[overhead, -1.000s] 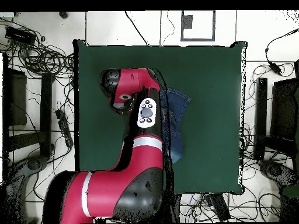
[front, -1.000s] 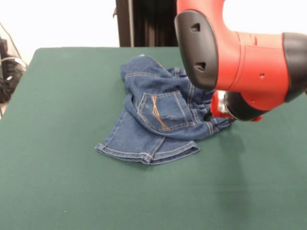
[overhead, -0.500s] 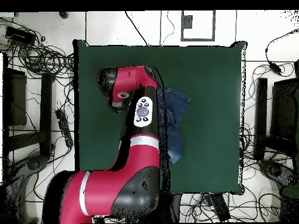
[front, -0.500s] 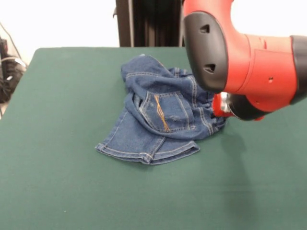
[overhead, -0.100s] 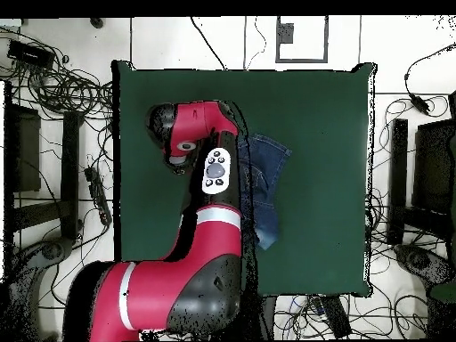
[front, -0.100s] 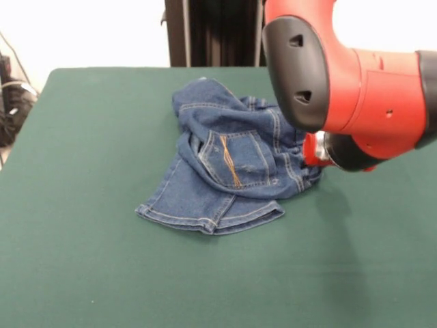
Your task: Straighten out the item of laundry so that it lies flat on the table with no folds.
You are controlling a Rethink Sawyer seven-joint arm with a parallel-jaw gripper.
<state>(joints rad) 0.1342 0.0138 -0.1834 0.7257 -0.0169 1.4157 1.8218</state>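
The item of laundry (front, -0.100s: 232,167), a small pair of blue jeans, lies crumpled on the green table (front, -0.100s: 82,260), a little behind its middle. The back pocket with orange stitching faces up and one leg's hem points to the near left. The waist part is bunched up at the right. The red and black arm hangs low over the jeans' right side. Only a bit of my gripper (front, -0.100s: 308,152) shows under the arm, right at the bunched denim; its state is hidden. From overhead, the arm covers one side of the jeans (overhead, -0.100s: 265,178), and the gripper is hidden there.
The table (overhead, -0.100s: 329,134) is far wider than the jeans, with bare green felt on all sides. Cables and stands lie on the floor around it. A black column stands behind the table's far edge (front, -0.100s: 205,34).
The arm has shifted slightly to the right in the front view. The bunched waist part and pocket of the jeans have been drawn a little that way. The leg hem has stayed put.
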